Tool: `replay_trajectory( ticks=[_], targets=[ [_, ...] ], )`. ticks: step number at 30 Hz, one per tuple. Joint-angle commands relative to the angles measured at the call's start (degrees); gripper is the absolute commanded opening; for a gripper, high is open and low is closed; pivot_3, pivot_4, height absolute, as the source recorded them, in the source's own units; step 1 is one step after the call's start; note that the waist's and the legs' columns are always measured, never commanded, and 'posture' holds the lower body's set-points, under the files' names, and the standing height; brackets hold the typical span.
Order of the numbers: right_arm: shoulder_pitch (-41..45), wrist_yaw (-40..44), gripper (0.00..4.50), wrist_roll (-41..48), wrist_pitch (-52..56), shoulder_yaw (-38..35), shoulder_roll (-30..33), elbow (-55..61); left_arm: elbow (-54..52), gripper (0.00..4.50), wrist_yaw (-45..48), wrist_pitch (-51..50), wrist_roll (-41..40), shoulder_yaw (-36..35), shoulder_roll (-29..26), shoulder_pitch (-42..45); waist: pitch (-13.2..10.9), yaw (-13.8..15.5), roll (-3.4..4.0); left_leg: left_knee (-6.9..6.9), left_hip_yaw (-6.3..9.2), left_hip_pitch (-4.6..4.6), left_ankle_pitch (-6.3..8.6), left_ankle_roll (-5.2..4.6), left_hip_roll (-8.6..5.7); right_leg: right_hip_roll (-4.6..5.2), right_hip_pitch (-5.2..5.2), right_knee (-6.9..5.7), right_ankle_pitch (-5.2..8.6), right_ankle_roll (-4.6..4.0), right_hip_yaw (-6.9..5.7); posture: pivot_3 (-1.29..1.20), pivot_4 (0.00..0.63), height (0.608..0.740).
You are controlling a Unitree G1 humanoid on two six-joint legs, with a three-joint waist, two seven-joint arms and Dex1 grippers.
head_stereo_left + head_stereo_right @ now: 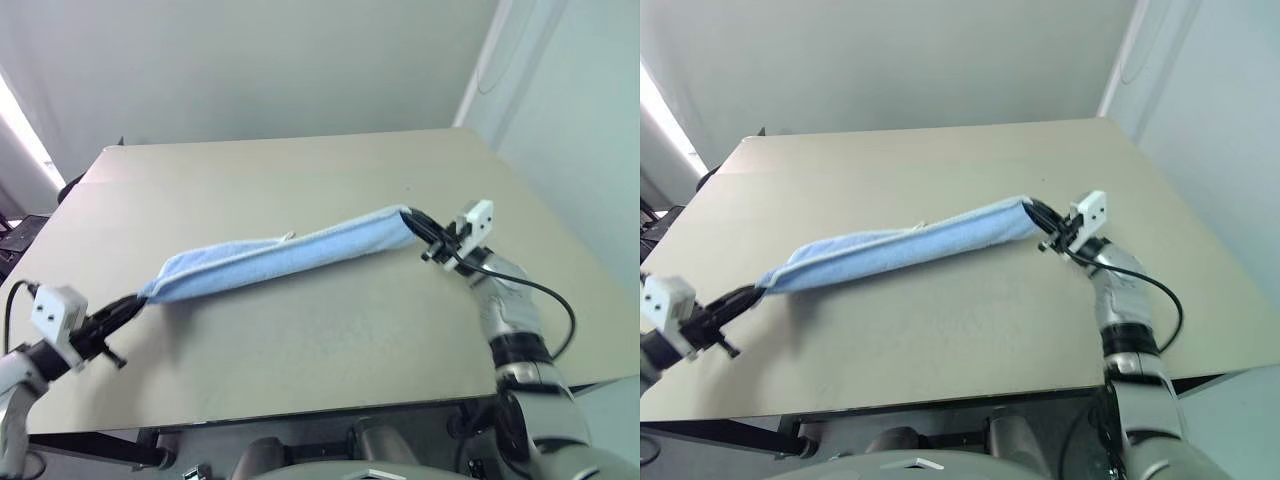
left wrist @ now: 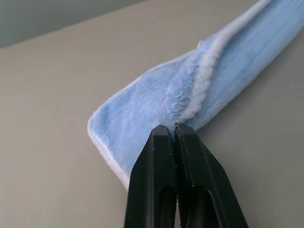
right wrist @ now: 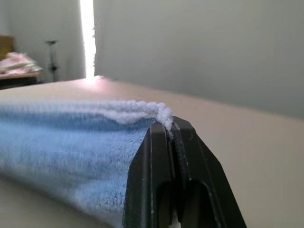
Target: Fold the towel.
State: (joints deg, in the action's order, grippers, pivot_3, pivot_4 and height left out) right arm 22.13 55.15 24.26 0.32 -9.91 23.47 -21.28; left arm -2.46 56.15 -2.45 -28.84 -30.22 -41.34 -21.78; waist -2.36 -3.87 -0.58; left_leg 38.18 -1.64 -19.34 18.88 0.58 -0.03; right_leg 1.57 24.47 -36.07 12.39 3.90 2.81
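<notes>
While we look down over our arms, our left gripper (image 1: 138, 298) sits nearest us at the table's front left, its two black fingers (image 2: 159, 175) pressed tight together on one end of the towel (image 1: 280, 255). Seen from that wrist, the light blue terry cloth bunches where we pinch it, with the white stitched edging twisting up from the fingertips and running along the curved hem at the towel's end. From that grip the towel stretches as a long narrow band, slanting across the middle of the beige table (image 1: 330, 330) toward the right and slightly away from us. It looks folded lengthwise, and a small pale bit of edging or tag pokes up from its upper edge about halfway along; we cannot tell which. Whether the band's middle rests on the tabletop or hangs just above it we cannot tell either. Farther off on the right, our right gripper (image 1: 412, 218) pinches the other end, fingers (image 3: 159, 161) shut on the white-trimmed edge with blue cloth draping away beside them. Behind the table stand plain pale walls (image 1: 260, 60), and a bright strip of light shows at the far left.
</notes>
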Motion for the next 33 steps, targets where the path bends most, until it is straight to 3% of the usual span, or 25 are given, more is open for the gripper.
replay_trajectory(
  ticks=[1,8,14,22,24,33],
  targets=[
    [-4.0,0.0,0.0,8.0,11.0,-2.4,3.5,14.8,-6.0,0.03,-0.1,-0.9,0.2,-4.4,-0.8,-5.2,0.0,0.2,0.0,0.03,-0.01,0.01,0.0,0.0,0.0,-0.01,-0.02,0.0,0.18,0.01,-0.01,0.0,0.0,0.74],
    [-19.5,0.4,0.0,13.2,22.7,-3.5,10.5,31.0,-10.3,0.03,1.4,-3.2,0.5,-9.1,0.0,-17.5,0.1,0.6,-0.28,0.06,-0.04,0.08,-0.01,-0.01,0.0,-0.14,-0.13,0.04,0.5,0.06,-0.05,0.0,0.0,0.74],
    [-28.9,-1.2,0.0,13.8,24.1,-5.8,11.8,36.4,-11.9,0.03,5.6,-3.8,-0.5,-10.0,-1.8,-19.9,0.0,1.0,-0.53,0.08,-0.07,0.07,0.0,-0.01,-0.03,-0.13,-0.06,0.1,0.54,0.1,-0.12,0.0,0.0,0.74],
    [-21.4,-7.4,0.0,8.8,22.2,-2.1,8.0,29.4,-2.1,0.03,4.3,-9.3,-2.5,-4.1,-4.2,-0.5,-0.2,1.3,-0.4,0.08,-0.02,0.05,0.01,0.01,0.18,-0.11,-0.28,0.59,0.51,0.11,-0.53,0.0,0.0,0.74],
    [-18.5,-9.3,0.0,6.8,21.2,-0.8,6.5,26.1,1.3,0.03,4.6,-9.8,-0.7,-1.6,-4.9,3.7,0.0,1.3,-0.66,0.07,-0.04,0.08,0.01,0.0,0.12,-0.12,-0.28,0.49,0.42,0.11,-0.53,0.0,0.0,0.74],
    [-7.9,-12.4,0.0,-0.3,19.0,4.1,2.3,12.3,17.0,0.03,2.2,-7.3,6.8,8.4,-4.2,19.9,-0.1,1.5,-0.58,-0.05,-0.08,-0.08,0.12,-0.2,0.02,-0.07,-0.07,0.5,0.14,0.12,-0.47,0.0,0.0,0.74]
  ],
)
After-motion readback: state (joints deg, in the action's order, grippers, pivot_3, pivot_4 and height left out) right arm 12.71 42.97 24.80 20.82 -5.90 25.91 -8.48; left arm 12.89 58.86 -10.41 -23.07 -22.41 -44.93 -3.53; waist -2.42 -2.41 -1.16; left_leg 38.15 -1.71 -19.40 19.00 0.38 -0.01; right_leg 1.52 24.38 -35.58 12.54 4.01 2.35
